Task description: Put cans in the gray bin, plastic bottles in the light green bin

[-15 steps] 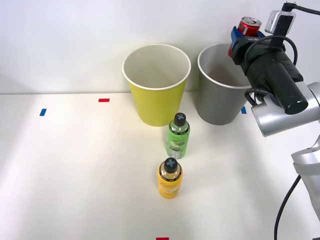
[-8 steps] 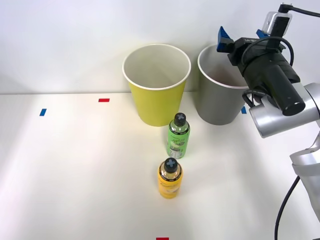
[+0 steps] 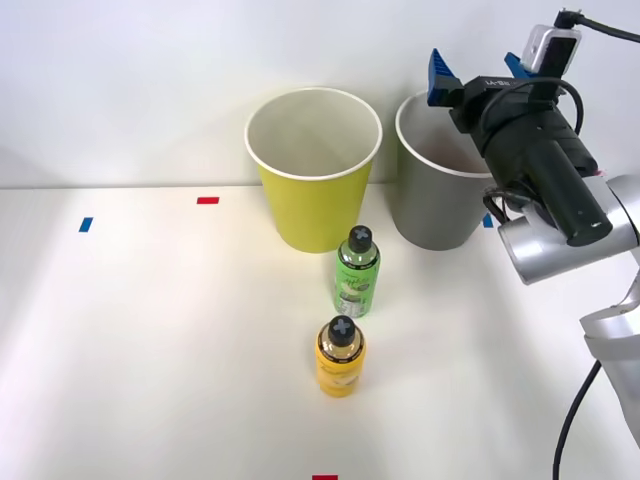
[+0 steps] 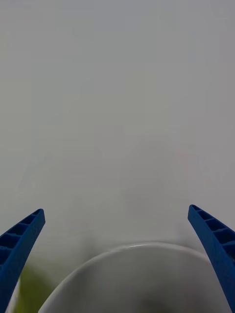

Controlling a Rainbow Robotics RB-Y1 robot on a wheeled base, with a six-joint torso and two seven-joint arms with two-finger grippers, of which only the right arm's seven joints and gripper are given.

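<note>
Hanging above the gray bin [image 3: 437,170], the right gripper [image 3: 478,72] has its blue fingers [image 3: 440,76] spread wide apart with nothing between them; in the wrist view the bin's white rim [image 4: 128,259] curves just under the fingers. No can is visible on the table [image 3: 150,330], so I judge it lies inside the gray bin, but the inside is hidden. The forearm slopes up from about 4 o'clock toward the bin. The green bottle [image 3: 356,272] and the yellow bottle [image 3: 341,357] stand upright at about 6 o'clock from the light green bin [image 3: 313,165], near each other but apart, not yet sorted.
</note>
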